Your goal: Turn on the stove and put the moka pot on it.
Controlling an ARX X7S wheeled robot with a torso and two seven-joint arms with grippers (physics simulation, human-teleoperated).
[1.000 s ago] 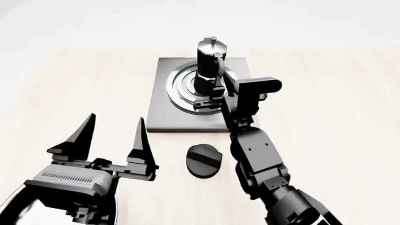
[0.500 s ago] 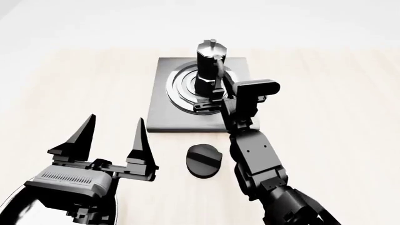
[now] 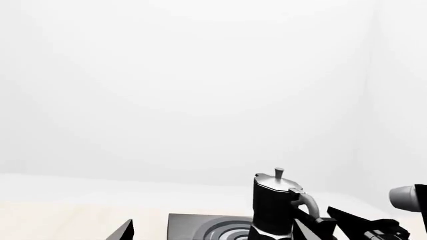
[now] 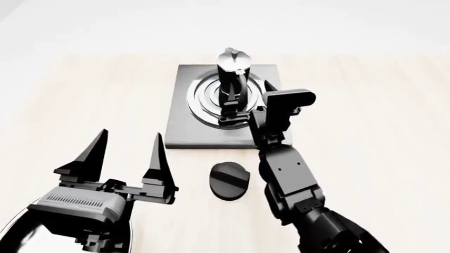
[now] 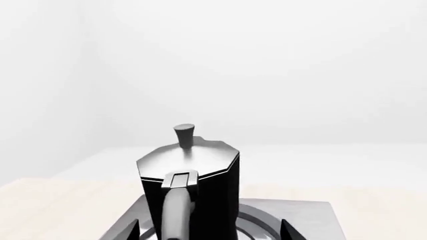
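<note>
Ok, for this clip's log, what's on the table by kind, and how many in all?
Stove plate: 1
Coffee pot: 1, standing on the burner rings
Round black knob: 1
Black-rimmed pan: 1
Total: 4

Head view: high, looking forward and down over both arms, stove mid-distance. Left wrist view: low, level, farther off. Right wrist view: low, close behind moka pot handle. All three share pot on burner rings.

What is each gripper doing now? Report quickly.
Left gripper: open, holding nothing.
Right gripper: open, fingers either side of the moka pot handle, not gripping.
</note>
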